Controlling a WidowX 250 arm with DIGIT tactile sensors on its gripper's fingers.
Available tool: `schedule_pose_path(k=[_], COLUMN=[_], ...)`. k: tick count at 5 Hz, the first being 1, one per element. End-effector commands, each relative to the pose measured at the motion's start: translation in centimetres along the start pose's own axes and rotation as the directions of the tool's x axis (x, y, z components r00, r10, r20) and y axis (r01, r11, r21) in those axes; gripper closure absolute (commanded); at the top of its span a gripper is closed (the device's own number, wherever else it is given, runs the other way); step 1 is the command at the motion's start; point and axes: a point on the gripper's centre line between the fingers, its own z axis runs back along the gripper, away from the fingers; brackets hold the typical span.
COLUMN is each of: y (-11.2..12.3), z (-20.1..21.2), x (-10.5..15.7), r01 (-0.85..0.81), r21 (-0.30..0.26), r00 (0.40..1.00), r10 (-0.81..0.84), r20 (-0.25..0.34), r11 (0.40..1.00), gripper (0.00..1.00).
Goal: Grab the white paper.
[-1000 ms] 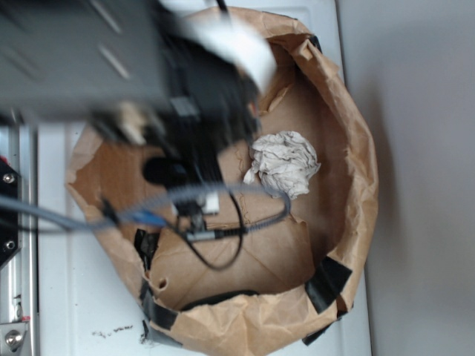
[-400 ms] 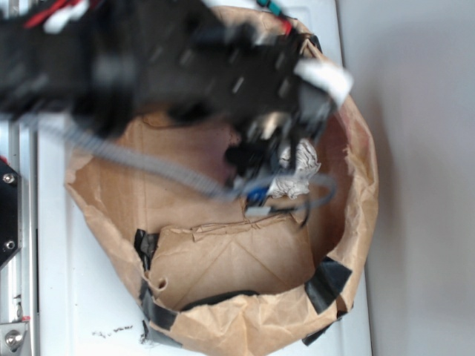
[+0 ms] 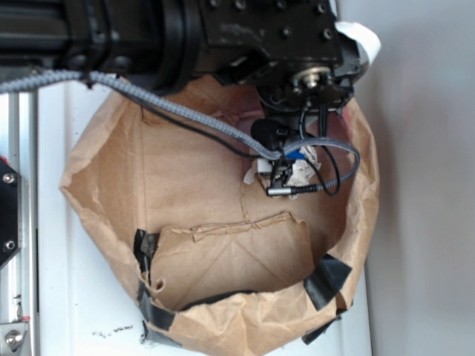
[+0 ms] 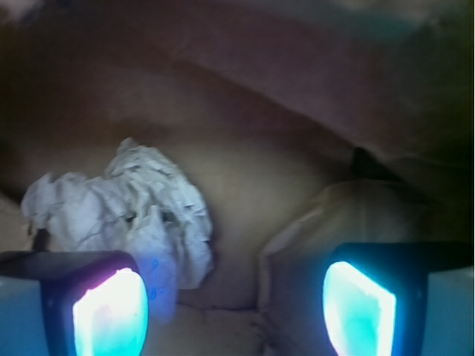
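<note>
Paper [image 3: 303, 175] mostly hidden under claw [image 4: 234, 308].

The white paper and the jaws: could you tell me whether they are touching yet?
Cannot tell. In the wrist view the white paper overlaps one open jaw's edge, but no contact or gap shows plainly.

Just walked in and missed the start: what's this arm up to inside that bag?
The robot arm has reached down into the open brown paper bag after the crumpled white paper lying on its floor. In the wrist view the gripper is open, with the paper ahead of it and toward the left finger, not yet between the fingers. Nothing is grasped so far.
</note>
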Motion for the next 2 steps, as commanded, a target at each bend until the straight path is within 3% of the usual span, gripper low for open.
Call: schedule_pose_path(k=[1,2], y=[-0.1,-1.0], z=[2.4,3.5], x=[0.9,0.1], r01=[0.052,0.117], r21=[-0.071,-0.122], r00=[0.995,0.987], r10=[-0.046,-0.102], r20=[0.088,0.121], r11=[0.996,0.986], gripper=[0.0,0.0])
